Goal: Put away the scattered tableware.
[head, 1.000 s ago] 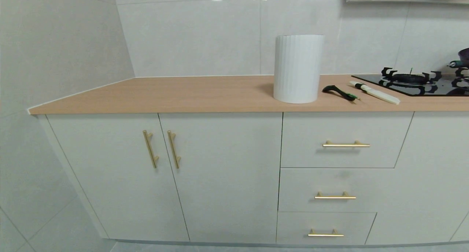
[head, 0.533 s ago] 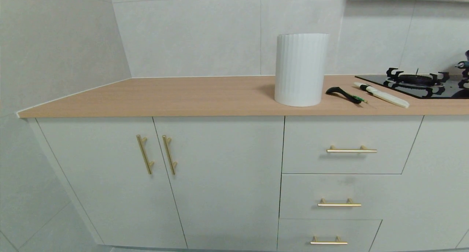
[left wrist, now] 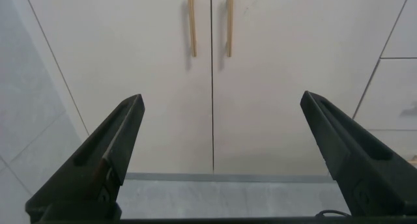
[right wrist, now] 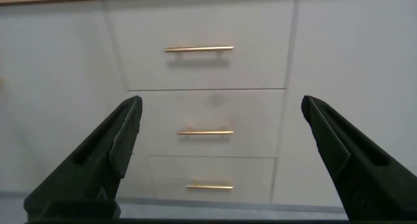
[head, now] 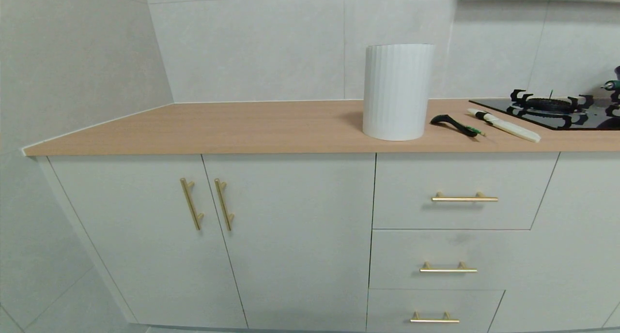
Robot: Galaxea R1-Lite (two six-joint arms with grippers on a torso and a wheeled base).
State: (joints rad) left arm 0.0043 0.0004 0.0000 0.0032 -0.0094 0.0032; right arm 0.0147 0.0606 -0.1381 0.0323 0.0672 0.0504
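On the wooden counter (head: 242, 127) a tall white ribbed holder (head: 398, 91) stands upright. Just right of it lie a black-handled peeler (head: 453, 125) and a white knife (head: 506, 125) with a black band near its handle. My left gripper (left wrist: 221, 103) is open and empty, low down, facing the double cabinet doors (left wrist: 211, 81). Open and empty too, my right gripper (right wrist: 221, 107) is low in front of the stack of drawers (right wrist: 202, 74).
A black gas hob (head: 557, 111) with pan supports sits at the counter's right end. Below the counter are two doors with gold handles (head: 208, 204) and three drawers with gold handles (head: 464, 198). Tiled walls close off the left side and back.
Between the earliest frame and half a second ago the whole head view shifted, so the camera moved. Since then only my right gripper has moved.
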